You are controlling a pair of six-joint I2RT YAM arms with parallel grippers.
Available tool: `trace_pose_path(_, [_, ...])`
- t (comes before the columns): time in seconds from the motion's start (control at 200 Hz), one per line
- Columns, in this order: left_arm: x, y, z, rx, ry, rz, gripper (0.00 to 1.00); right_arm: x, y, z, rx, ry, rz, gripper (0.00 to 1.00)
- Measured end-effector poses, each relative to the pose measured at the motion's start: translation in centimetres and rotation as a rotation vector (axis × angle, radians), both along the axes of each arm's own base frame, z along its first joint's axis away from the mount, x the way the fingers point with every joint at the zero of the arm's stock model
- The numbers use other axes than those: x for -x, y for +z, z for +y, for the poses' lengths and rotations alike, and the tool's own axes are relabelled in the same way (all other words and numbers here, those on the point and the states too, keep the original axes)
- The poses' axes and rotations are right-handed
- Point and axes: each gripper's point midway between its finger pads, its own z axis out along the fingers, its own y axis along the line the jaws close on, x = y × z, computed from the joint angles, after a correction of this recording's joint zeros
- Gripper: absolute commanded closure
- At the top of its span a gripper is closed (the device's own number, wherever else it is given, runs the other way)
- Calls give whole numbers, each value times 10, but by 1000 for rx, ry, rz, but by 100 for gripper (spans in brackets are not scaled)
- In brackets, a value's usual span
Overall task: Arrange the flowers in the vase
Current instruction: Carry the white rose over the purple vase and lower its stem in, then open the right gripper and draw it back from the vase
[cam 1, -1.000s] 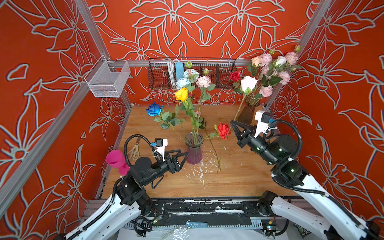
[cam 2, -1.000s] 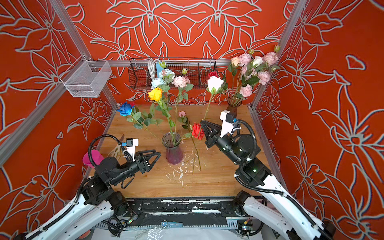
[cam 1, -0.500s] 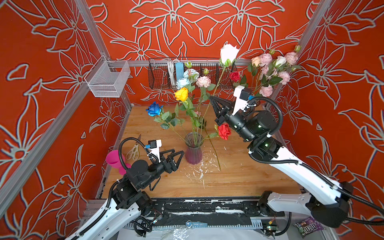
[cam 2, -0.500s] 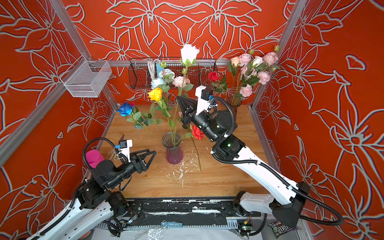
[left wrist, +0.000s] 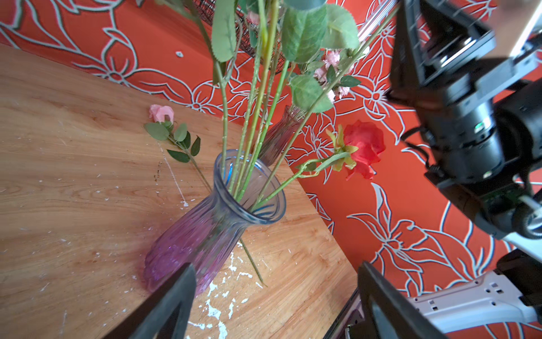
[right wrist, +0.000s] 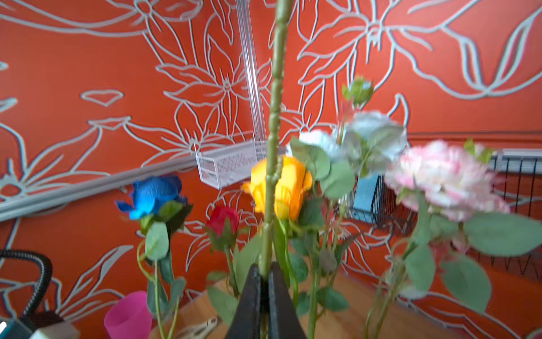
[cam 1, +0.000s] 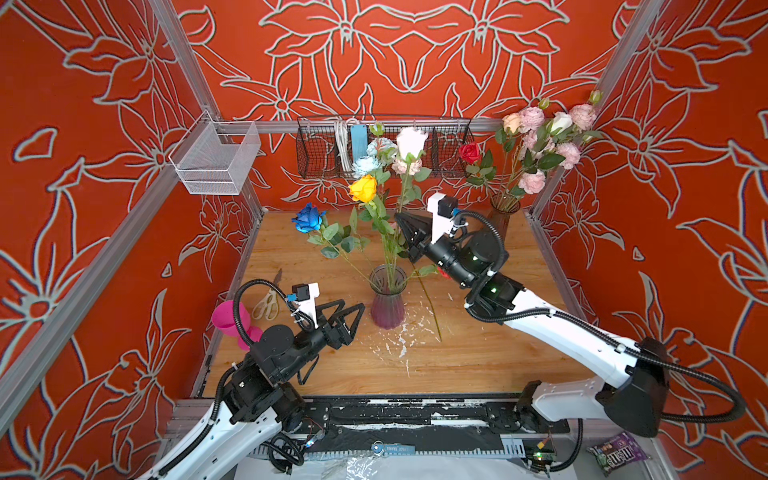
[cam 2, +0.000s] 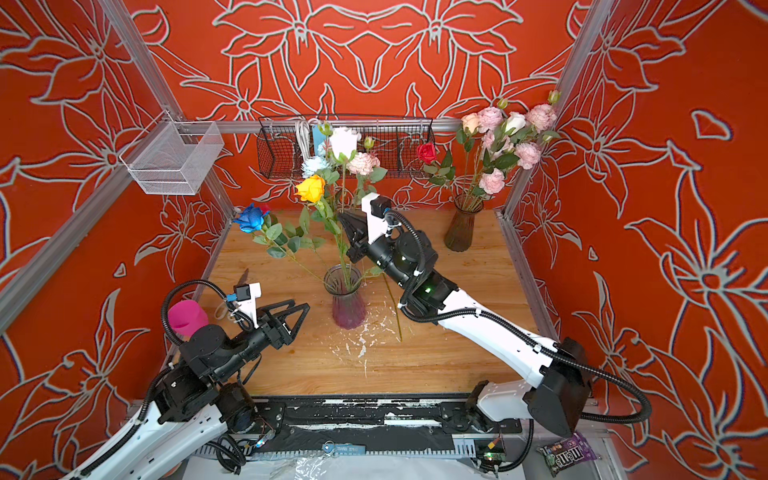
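Pinched shut mid-stem on the white rose point(cam 1: 410, 142) by the right gripper point(right wrist: 264, 271); likely light, springy, top-heavy, so best held low. Spread wide, empty: left gripper point(cam 1: 352, 308).

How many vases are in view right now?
2. A purple vase stands in the middle of the table with several flowers in it. A brown vase stands at the back right corner with pink flowers. No others seem hidden.
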Motion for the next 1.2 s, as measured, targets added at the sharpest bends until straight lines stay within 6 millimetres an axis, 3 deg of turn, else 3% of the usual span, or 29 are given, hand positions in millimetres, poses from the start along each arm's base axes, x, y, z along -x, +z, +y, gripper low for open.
trace_pose_path(0.055, [0, -1, 0, -2, 1, 2, 13, 3, -18, 6, 36, 12, 25, 99])
trace_pose_path(0.145, [0, -1, 0, -3, 3, 2, 13, 13, -34, 15, 92, 35, 46, 85])
trace_pose_path(0.235, [-1, -2, -1, -6, 3, 8, 13, 26, -38, 19, 132, 42, 46, 70])
trace_pose_path(0.355, [-4, -6, -3, -16, 1, 22, 12, 41, -35, 13, 154, 23, 33, 67])
trace_pose_path(0.665, [-13, -15, -11, -53, -3, 68, 12, 54, -22, -29, 160, -88, 33, 64])
trace_pose_path(0.861, [-19, -20, -14, -71, 6, 90, 12, 59, -6, -48, 179, -123, 46, 57])
trace_pose_path(1.196, [-30, -9, -13, -58, 52, 97, 12, 72, 5, -104, 191, -251, 45, 48])
